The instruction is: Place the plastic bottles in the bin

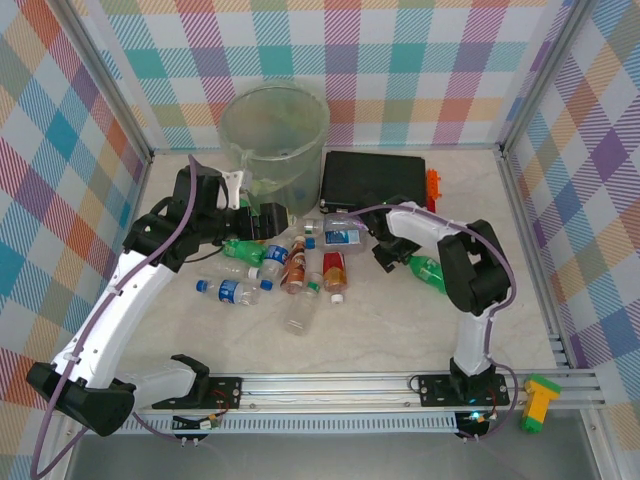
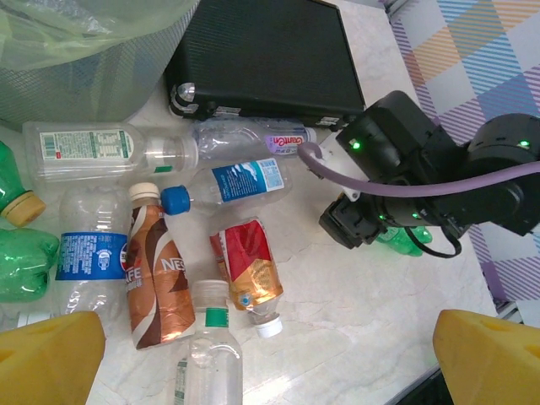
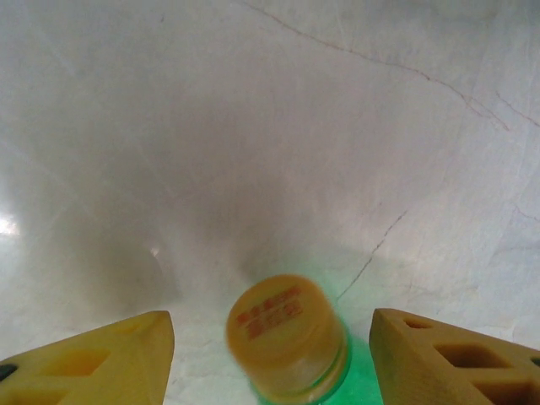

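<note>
Right arm, as I see it: folded low to the table, right gripper open, one finger on either side of the green bottle at its cap, not touching. Left arm: stretched toward the bin, left gripper spread wide above the scattered bottles.

Green bottle with orange cap, yellow fingers on right pincer, black case, grey-green bin, pastel plaid walls

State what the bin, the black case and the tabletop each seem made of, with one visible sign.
Bin: likely translucent plastic; its inside shows through the wall.
Black case: probably hard plastic, matt, finely ribbed lid.
Tabletop: glossy, pale, veined like marble; stone or laminate, cannot tell.
</note>
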`<control>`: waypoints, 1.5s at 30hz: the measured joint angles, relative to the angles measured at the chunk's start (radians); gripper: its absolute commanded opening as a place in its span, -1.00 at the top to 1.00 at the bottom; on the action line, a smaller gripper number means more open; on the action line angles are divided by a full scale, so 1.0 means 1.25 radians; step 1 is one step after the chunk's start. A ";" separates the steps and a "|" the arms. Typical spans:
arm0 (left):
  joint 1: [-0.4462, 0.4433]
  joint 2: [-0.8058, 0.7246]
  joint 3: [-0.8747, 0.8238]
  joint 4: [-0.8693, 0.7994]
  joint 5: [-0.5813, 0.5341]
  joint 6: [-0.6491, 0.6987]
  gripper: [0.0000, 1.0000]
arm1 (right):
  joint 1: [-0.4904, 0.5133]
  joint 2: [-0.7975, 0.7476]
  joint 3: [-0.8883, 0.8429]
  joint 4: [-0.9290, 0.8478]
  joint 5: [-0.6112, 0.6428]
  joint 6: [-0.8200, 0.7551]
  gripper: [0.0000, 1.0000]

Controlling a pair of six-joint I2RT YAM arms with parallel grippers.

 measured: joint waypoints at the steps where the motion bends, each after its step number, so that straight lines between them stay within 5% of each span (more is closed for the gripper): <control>1: 0.000 -0.003 0.000 -0.002 -0.003 0.000 -0.99 | 0.000 0.006 0.000 0.005 0.005 -0.005 -0.24; 26: 0.000 -0.042 0.000 -0.039 -0.023 0.004 -0.99 | 0.003 -0.015 -0.062 0.059 0.093 -0.056 -0.24; 40: 0.000 -0.042 0.000 -0.039 -0.025 0.004 -0.99 | -0.009 -0.006 -0.077 0.068 0.139 -0.060 -0.07; 43: 0.000 -0.042 0.000 -0.039 -0.026 0.004 -0.99 | -0.014 0.007 -0.060 0.062 0.129 -0.060 0.27; 45: 0.000 -0.042 0.000 -0.039 -0.026 0.004 -0.99 | -0.014 0.017 -0.042 0.061 0.122 -0.056 0.29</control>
